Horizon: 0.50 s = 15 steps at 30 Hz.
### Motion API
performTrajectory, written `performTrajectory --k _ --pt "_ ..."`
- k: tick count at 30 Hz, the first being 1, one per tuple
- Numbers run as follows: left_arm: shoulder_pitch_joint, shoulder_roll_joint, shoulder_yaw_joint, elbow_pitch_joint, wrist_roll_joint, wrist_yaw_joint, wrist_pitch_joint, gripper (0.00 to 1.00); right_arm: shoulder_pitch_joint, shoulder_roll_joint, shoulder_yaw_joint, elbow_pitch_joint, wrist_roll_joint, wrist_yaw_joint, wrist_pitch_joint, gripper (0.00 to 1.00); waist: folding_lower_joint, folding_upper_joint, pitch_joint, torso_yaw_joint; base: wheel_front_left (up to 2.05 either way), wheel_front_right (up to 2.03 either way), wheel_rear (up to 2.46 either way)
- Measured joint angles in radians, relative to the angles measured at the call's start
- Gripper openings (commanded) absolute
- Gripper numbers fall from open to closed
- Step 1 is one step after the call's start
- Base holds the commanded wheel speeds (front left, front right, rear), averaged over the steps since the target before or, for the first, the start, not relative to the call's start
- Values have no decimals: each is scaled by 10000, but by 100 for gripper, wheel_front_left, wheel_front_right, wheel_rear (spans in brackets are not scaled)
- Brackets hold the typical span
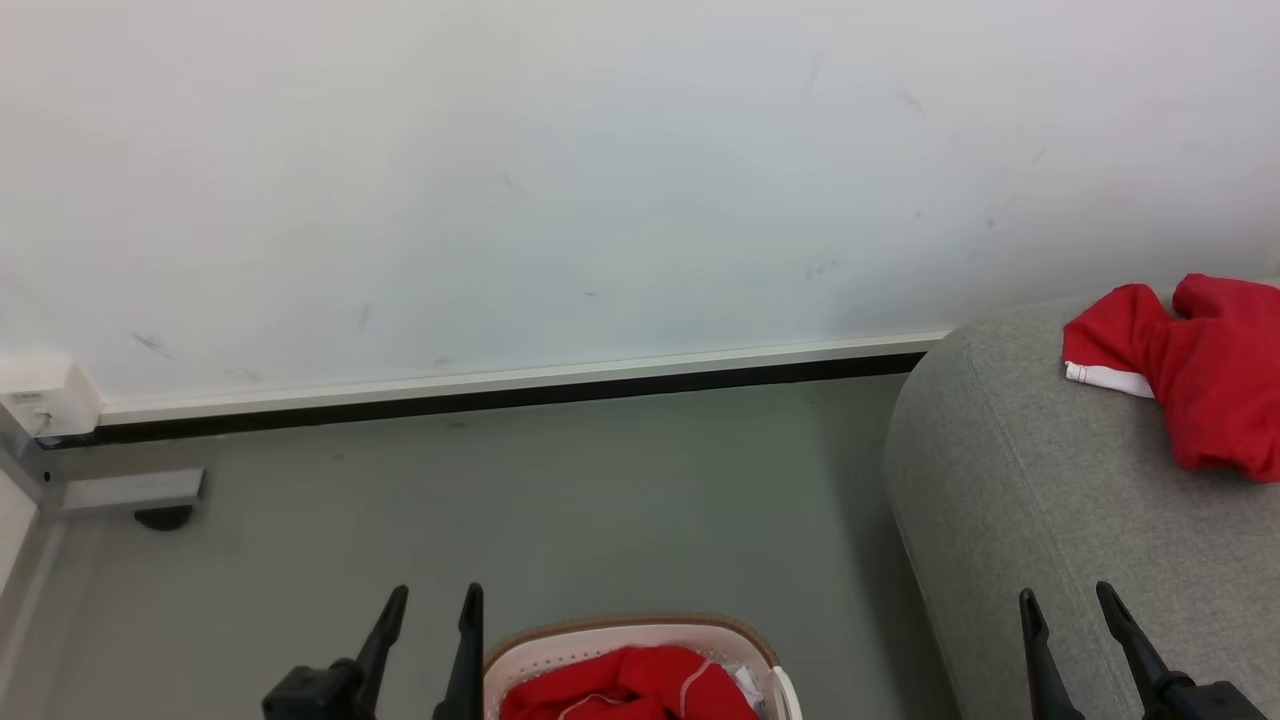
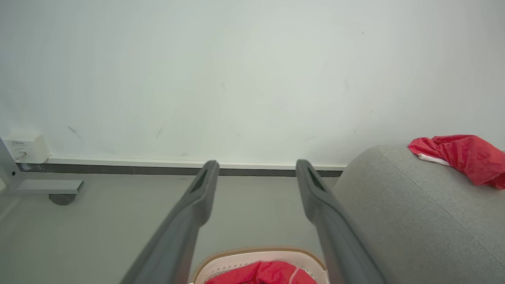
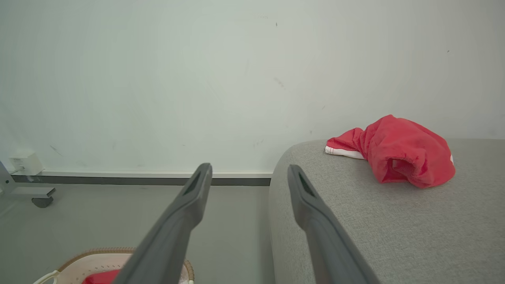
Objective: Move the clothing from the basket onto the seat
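Note:
The white basket (image 1: pixel 640 640) with a brown rim stands on the floor at the bottom centre, holding red clothing (image 1: pixel 640 685). Another red garment with white trim (image 1: pixel 1190 365) lies on the grey seat (image 1: pixel 1020 500) at the right. My left gripper (image 1: pixel 436 600) is open and empty, just left of the basket. Over the seat's near edge, my right gripper (image 1: pixel 1067 598) stands open and empty. The left wrist view shows the basket (image 2: pixel 258 258) below open fingers (image 2: pixel 203 189); the right wrist view shows the garment (image 3: pixel 394 152) on the seat (image 3: pixel 394 228) and the basket (image 3: pixel 88 262) at lower left.
A white wall with a dark baseboard (image 1: pixel 500 395) runs behind. A metal frame foot with a caster (image 1: pixel 135 495) sits at the far left beside a white wall box (image 1: pixel 40 400). Grey floor (image 1: pixel 600 500) lies between the wall and the basket.

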Motion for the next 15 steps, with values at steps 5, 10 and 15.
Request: performTrajectory --k 5,10,15 --pt "104 -244 293 111 234 -276 -4 100 12 2 -46 98 48 0 0 100 0 0 -46 2 0 0 0" --pt "111 -428 535 201 516 -539 -4 100 15 2 -31 153 48 0 0 100 1 0 -3 61 0 0 0" --pt "118 -581 662 274 660 -784 -4 100 -45 4 -48 107 96 0 0 100 1 0 138 42 0 0 0"
